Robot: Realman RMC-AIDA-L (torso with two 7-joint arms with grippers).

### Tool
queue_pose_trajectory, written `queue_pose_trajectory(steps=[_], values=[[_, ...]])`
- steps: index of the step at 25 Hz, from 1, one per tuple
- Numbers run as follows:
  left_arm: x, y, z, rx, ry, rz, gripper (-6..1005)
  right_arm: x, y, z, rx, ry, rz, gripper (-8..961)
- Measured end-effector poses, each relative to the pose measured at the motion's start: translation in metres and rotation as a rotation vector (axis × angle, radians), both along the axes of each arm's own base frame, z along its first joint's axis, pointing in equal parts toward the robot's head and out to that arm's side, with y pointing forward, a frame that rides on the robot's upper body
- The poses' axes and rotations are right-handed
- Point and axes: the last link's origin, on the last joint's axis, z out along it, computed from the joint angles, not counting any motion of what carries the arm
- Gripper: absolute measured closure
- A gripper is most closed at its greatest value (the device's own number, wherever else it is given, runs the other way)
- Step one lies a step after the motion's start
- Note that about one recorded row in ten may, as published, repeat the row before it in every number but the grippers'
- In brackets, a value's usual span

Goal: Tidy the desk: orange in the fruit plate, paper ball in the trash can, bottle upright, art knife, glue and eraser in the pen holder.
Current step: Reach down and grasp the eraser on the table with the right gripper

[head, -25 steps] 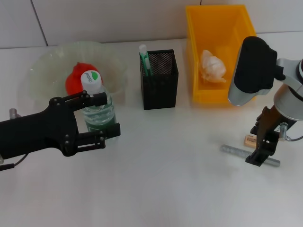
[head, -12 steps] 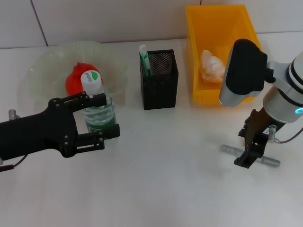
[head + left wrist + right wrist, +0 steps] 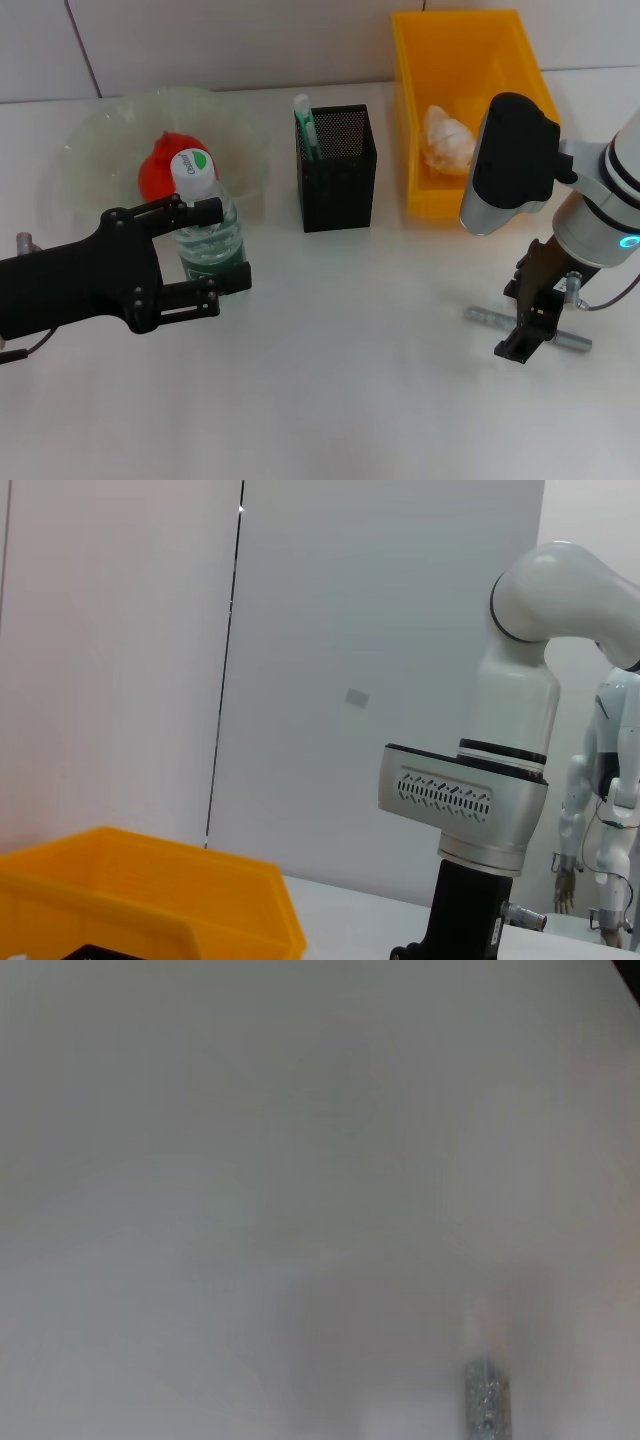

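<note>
Head view: smooth white tabletop (image 3: 330, 400) against a tiled wall. Left gripper (image 3: 222, 250), fingers apart, hovers in front of the upright clear plastic bottle (image 3: 205, 230) near the left edge. Right gripper (image 3: 525, 335), opening indeterminate, stands over the slim metallic art knife (image 3: 487, 318) near the right edge.

Left wrist view: yellow plastic trash can (image 3: 150, 895), pale panelled wall.

Right wrist view: art knife (image 3: 485, 1400) on white surface.

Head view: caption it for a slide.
Left pincer in front of upright bottle; right pincer over knife on desk.
</note>
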Motion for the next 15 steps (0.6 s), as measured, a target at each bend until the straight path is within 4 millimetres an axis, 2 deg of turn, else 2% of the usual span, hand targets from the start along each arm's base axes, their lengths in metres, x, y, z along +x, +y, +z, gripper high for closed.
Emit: queue_pose_trajectory(steps=[15], values=[[-0.0012, -0.0010, 0.0000, 0.001, 0.000, 0.003, 193, 0.0017, 0.0013, -0.0038, 0.009, 0.017, -0.008, 155]])
